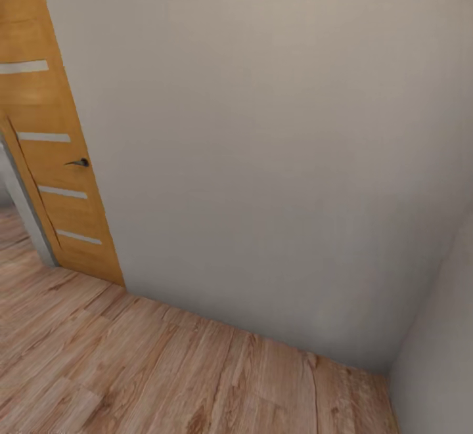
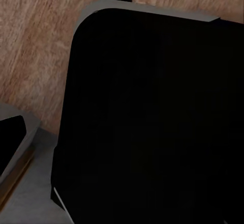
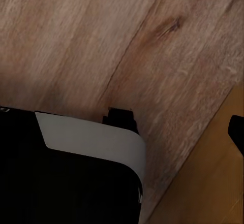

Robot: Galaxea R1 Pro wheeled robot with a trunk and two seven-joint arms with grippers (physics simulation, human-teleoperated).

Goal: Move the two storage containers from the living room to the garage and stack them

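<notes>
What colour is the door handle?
Black, or very dark: the door handle shows best in the head view, against the orange-wood door.

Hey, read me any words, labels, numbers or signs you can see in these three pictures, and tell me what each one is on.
There is no readable text in these pictures.
The door has four pale glass slits and a dark handle, no lettering.
The wall is plain.
The wood floor shows grain alone.
The dark robot body carries no label that I can make out.
</notes>
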